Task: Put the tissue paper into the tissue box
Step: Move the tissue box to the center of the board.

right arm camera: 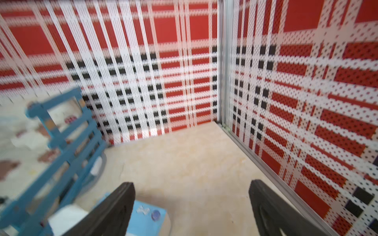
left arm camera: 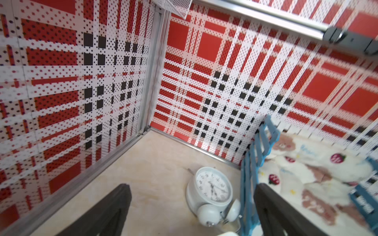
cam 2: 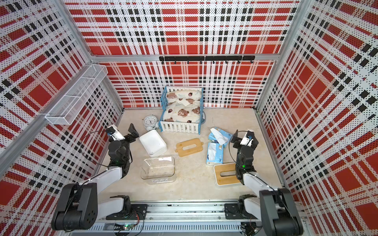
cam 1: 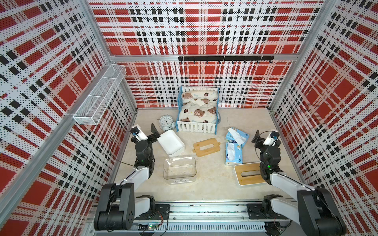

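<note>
— Left hand [cam 1: 155,132], what's it doing?
— Fingers spread wide with nothing in them, held above the counter [cam 1: 214,183] just beside the far left corner of the open white tissue box [cam 1: 171,144]. Its wrist view looks out over the clock [left arm camera: 212,188] and the toy bed [left arm camera: 272,132].
— And the right hand [cam 1: 257,141]?
— Wide apart too, gripping nothing. It hangs just right of the far tissue pack [cam 1: 237,135], the one with a white sheet sticking up.
— Where is the other pack?
— The near tissue pack [cam 1: 233,153] lies flat just in front of the far one, between the loose wooden lid [cam 1: 206,147] and the right arm [cam 1: 270,157]. Both packs sit outside the tissue box.
— Anything else down there?
— A clear tub [cam 1: 180,170] in front of the open box, and a second box [cam 1: 242,178] with its wooden lid on, partly under the right arm.
</note>
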Controlling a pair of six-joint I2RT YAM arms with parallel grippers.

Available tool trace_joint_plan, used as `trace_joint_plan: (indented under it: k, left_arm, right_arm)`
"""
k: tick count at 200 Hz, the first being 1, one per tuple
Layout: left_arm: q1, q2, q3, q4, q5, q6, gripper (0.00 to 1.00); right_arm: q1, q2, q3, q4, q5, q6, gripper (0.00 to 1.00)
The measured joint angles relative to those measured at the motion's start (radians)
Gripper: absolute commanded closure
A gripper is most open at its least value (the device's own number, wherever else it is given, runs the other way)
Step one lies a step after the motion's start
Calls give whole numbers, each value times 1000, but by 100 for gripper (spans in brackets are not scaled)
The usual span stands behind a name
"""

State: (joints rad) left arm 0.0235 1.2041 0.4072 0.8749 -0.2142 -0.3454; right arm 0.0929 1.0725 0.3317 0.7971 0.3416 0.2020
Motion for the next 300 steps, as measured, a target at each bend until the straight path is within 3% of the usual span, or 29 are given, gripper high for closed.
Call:
trace_joint_plan:
  k: [25, 45, 68, 101, 124, 150, 182, 232, 264, 300]
  left_arm:
    - [-11, -56, 45, -119, 110, -183, 8]
    - [-84, -78, 123, -276, 157, -274, 7]
    - [-222, -77, 248, -489, 157, -286, 6]
    - [-394, -78, 370, -783, 101, -224, 4]
    - [-388, -94, 369, -943, 66, -184, 2]
    - [-294, -144, 346, -1049, 83, -159, 1]
    - [-174, -180, 322, -1092, 122, -143, 1]
    - [-161, -185, 299, -1127, 160, -123, 1]
    - [-212, -191, 299, -1130, 151, -119, 1]
    - [-380, -174, 299, -1114, 146, -136, 1]
  right_arm:
    - [21, -72, 212, -283, -156, 124, 19]
    - [127, -21, 397, -512, -267, 184, 19]
    - [313, 82, 527, -722, -367, 226, 20]
    - [562, 220, 572, -909, -447, 318, 22]
    - [705, 335, 616, -976, -482, 377, 23]
    - [809, 478, 698, -1006, -499, 426, 29]
    - [866, 630, 822, -1078, -460, 454, 49]
    - [887, 710, 938, -1236, -327, 473, 67]
    - [887, 702, 958, -1330, -234, 477, 73]
    - [844, 634, 923, -1416, -162, 476, 75]
